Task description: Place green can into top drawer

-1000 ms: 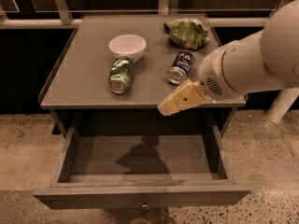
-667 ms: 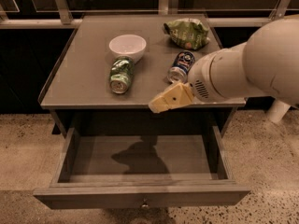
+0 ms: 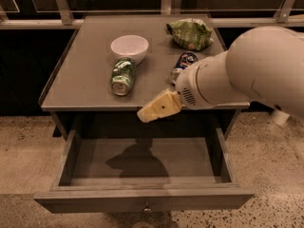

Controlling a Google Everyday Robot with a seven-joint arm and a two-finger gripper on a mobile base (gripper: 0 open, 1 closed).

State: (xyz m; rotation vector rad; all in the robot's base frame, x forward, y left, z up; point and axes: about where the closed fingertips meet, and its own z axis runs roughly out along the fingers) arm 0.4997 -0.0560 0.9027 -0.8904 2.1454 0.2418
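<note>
Green can [image 3: 122,76] lies on its side on the table [image 3: 71,75], silver end toward the camera, nothing holding it. White bowl [image 3: 129,46] just behind the can, at or touching its far end; cannot tell which. Blue can [image 3: 182,64] to the right of the green can, also lying down, partly hidden by the arm [image 3: 247,70]. Crumpled green bag [image 3: 190,33] behind and right of the green can, well apart from it. Gripper [image 3: 159,107] hovers right of the green can and nearer the camera, over the table's front edge, clear of the can, tan tip pointing left and down. Cannot tell whether it is open or closed; nothing seen in its grasp. Drawer [image 3: 190,161] stands pulled out below and in front of the green can, interior bare but for a shadow, small knob [image 3: 147,207] at the middle of its front.
</note>
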